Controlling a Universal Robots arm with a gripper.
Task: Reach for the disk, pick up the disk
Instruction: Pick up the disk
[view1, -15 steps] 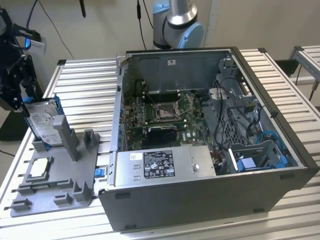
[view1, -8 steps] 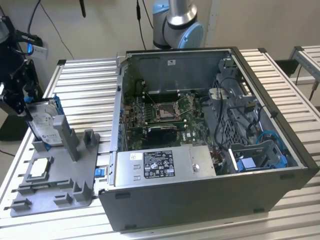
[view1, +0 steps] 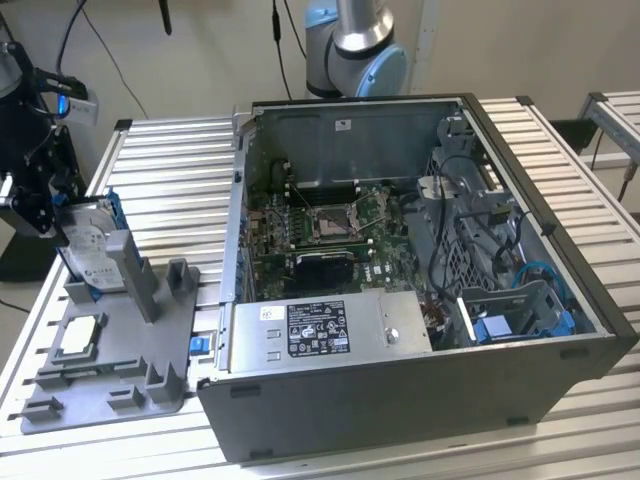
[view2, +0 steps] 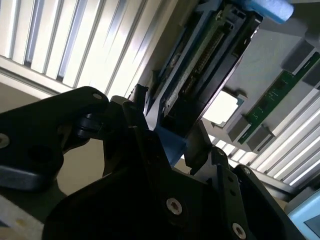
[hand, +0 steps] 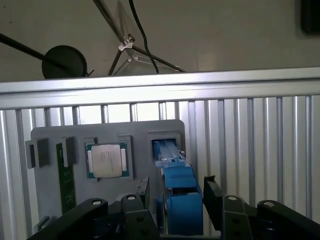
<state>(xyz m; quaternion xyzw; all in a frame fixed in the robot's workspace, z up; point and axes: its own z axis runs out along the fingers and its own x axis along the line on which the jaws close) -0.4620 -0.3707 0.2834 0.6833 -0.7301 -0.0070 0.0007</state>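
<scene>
In the holder's (view1: 165, 345) slot, next to the chip (hand: 106, 160), the disk (view1: 88, 240) stands on edge. The gripper (hand: 177, 185) straddles the end that sticks out of the holder, with its fingers (hand: 143, 192) spread to either side. A thin gap seems to remain, though contact is hard to judge. Closing off-centre could push the disk askew so that it binds in the holder, or the fingers might catch only the blue frame and slip.

disk (view1: 88, 240): 1 | chip (view1: 80, 338): 1 | computer case (view1: 400, 395): 1 | tray (view1: 120, 398): 1
</scene>
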